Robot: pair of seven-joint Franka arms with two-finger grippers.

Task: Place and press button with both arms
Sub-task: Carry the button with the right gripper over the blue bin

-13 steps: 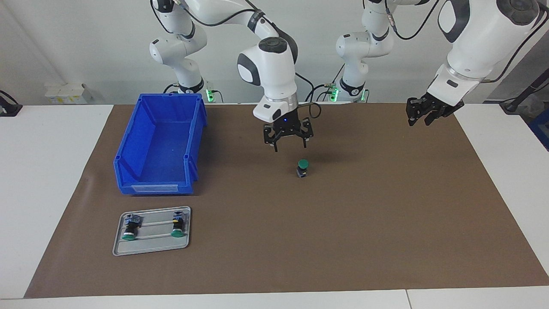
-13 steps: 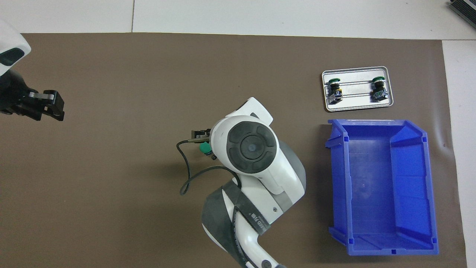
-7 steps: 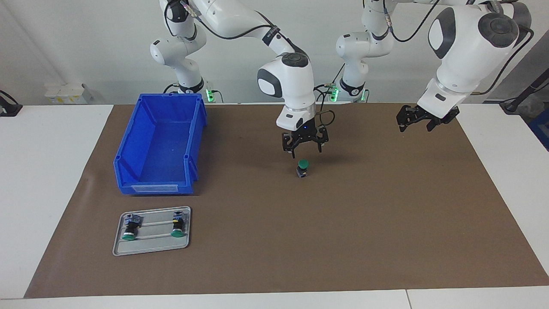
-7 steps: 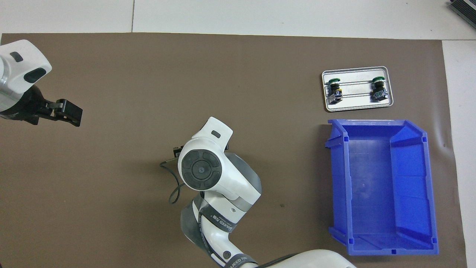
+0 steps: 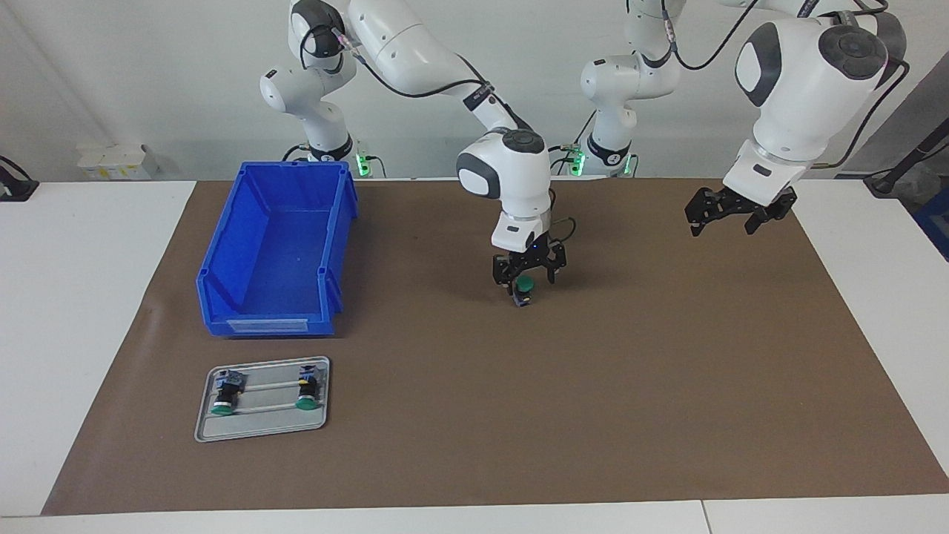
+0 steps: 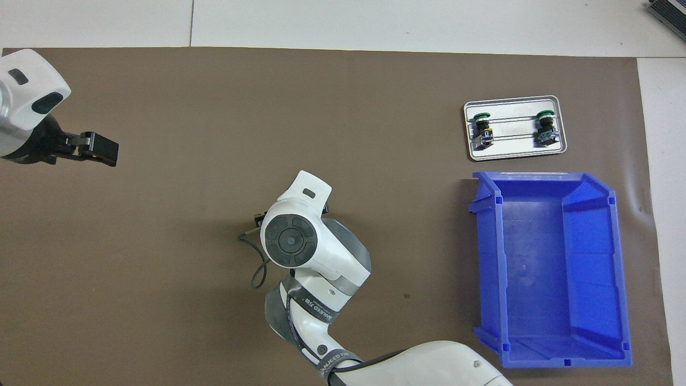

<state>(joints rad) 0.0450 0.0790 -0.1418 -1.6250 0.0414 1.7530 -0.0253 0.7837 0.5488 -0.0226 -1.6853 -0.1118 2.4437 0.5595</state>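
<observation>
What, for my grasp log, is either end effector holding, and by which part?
Nothing is held. The right end effector is open astride the button, which stands on the mat. The left end effector hangs empty.

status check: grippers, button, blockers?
Right gripper open, down around the button, upright mid-mat. Left gripper waits over the mat's left-arm end. Nothing in the way.
</observation>
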